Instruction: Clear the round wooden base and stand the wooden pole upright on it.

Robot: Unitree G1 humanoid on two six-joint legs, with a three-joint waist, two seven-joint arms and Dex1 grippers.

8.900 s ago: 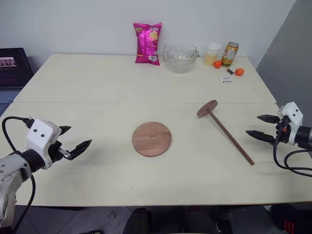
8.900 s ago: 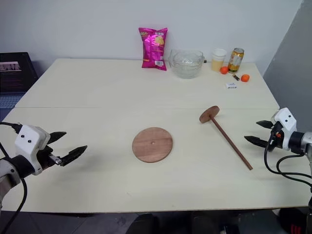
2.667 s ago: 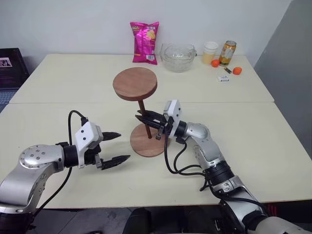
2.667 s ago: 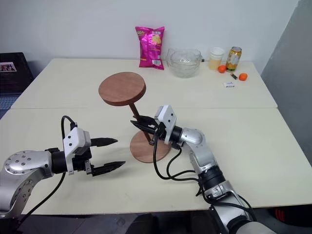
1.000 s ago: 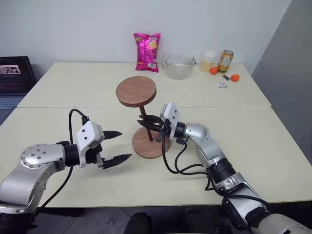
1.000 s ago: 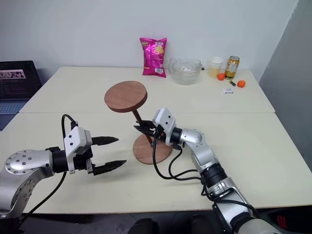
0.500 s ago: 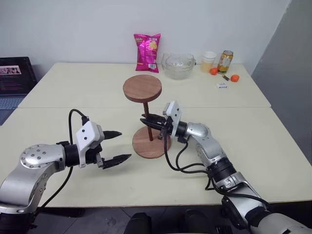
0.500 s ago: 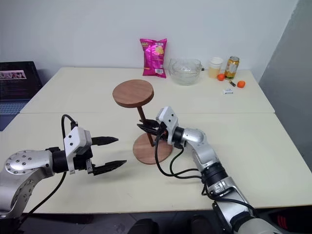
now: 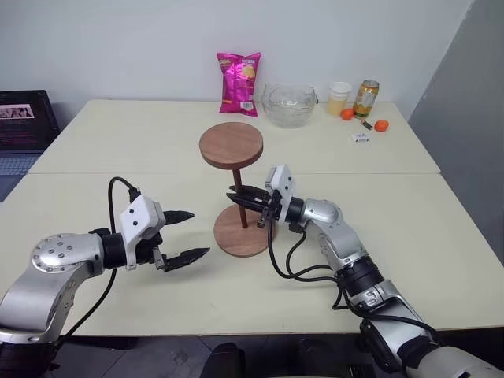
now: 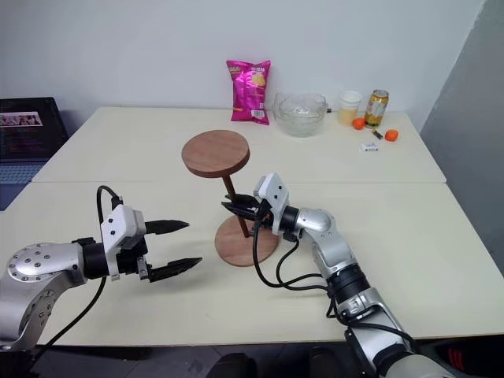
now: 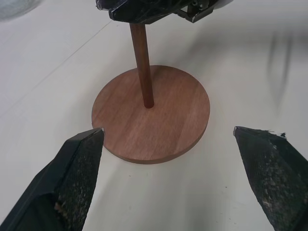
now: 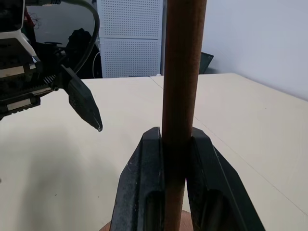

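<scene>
The right gripper (image 9: 242,196) is clamping its jaws on the wooden pole (image 9: 238,191), standing on the round wooden base (image 9: 239,236); loosening early risks toppling it, while the left gripper (image 9: 186,235) is hanging open-jawed.

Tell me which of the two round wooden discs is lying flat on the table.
The round wooden base, the lower disc. The other disc is raised on top of the wooden pole, which the right gripper holds upright.

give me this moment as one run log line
right gripper: shut on wooden pole | pole: upright, foot in round wooden base | left gripper: open, beside base
</scene>
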